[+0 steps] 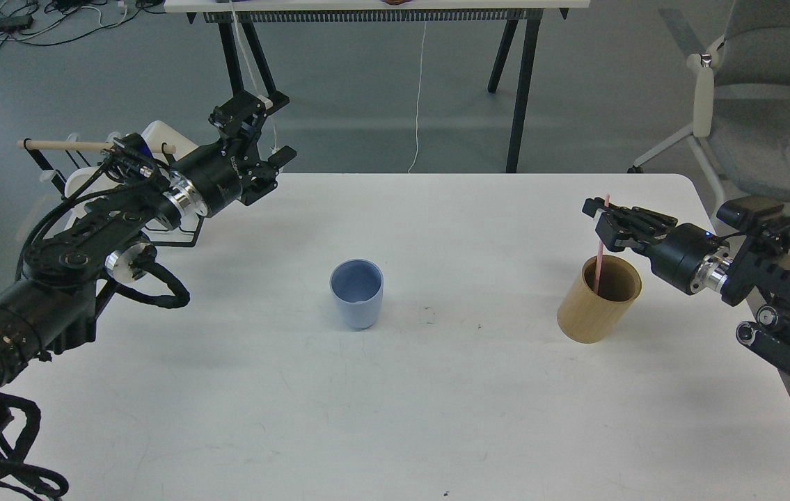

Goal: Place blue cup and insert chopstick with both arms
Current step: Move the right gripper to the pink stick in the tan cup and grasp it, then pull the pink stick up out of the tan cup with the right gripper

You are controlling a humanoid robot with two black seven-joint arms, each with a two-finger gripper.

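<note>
Standing upright mid-table, the blue cup (357, 293) has bare white table (436, 417) on every side, well clear of all edges. The left gripper (266, 132) hangs above the table's far-left corner, jaws spread wide, holding nothing and touching nothing; the cup sits well below and to the right of those jaws, with open tabletop between. The right gripper (600, 221) hovers near the table's right edge, just above the tan wooden holder (599, 299), fingers closed on the upper part of the pink chopstick (602, 245). The stick runs down from those jaws into the holder's mouth, near upright; its lower end is hidden inside. The cup is well to the left of the right jaws, nothing on the table between it and the holder. A pale wooden dowel (67, 145) lies behind the left arm, off the table.
</note>
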